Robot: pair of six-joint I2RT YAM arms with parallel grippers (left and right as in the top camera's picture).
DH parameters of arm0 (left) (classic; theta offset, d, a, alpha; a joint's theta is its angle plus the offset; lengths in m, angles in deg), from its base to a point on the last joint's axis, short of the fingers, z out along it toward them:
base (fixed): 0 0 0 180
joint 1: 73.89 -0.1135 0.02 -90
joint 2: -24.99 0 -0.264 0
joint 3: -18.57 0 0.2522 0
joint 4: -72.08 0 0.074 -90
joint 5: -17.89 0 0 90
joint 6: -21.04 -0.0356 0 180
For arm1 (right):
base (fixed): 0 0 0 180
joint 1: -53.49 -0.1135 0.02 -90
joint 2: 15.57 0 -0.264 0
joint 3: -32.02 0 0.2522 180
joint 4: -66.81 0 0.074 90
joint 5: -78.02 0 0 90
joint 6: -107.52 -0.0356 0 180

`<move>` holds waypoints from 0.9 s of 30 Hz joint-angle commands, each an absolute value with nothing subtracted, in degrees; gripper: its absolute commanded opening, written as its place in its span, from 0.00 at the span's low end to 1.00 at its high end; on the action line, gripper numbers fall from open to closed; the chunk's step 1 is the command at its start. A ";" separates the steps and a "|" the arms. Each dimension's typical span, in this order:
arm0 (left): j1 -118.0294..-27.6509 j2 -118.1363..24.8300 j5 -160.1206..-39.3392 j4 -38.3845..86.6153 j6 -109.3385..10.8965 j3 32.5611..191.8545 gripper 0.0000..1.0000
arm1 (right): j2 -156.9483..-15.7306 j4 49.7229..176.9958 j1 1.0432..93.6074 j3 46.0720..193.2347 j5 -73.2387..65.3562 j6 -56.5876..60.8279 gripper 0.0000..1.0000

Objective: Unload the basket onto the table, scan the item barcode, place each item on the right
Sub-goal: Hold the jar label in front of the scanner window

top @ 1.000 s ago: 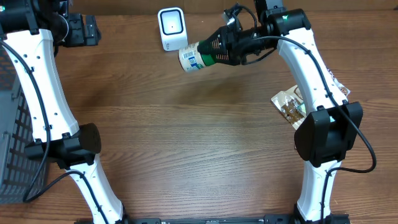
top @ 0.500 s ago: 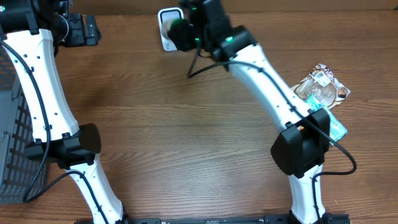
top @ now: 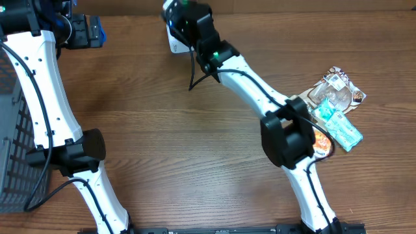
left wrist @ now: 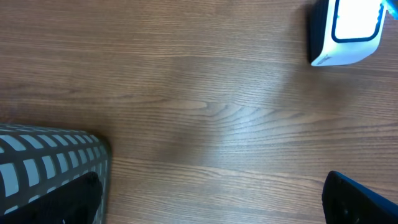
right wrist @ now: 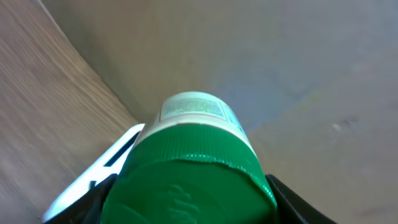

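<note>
Green-capped bottle (right wrist: 189,180) is clamped in my right gripper (top: 184,18), which is held up at the far edge of the table (top: 169,143), over the white barcode scanner (left wrist: 348,31). From overhead, my right gripper and wrist cover the bottle and most of the scanner, so only the scanner's lower corner shows. In the right wrist view, the scanner is a white shape just below and to the left of the bottle.

To the right, well apart from the scanner, a clear snack packet (top: 338,88) and a teal packet (top: 341,129) lie together on the table beside my right arm. A grey basket (top: 16,143) stands at the left edge. My left gripper (top: 91,31) hangs with its jaws wide apart and empty, near the far left corner.

The bottle's long axis runs in line with my right gripper. Its cap faces back toward my wrist and its white body points away. I cannot see a barcode.
</note>
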State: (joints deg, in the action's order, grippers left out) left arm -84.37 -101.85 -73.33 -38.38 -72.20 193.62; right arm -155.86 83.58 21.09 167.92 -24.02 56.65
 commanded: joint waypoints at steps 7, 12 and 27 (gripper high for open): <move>-83.93 -100.15 -73.17 -38.47 -72.84 194.06 1.00 | -160.58 71.97 21.11 169.50 -25.24 78.27 0.54; -83.93 -100.15 -73.15 -38.47 -72.84 194.06 1.00 | -160.58 69.85 21.15 169.50 -24.91 78.27 0.53; -83.93 -100.15 -73.17 -38.47 -72.84 194.06 1.00 | -160.55 69.04 21.20 169.50 -24.76 78.23 0.53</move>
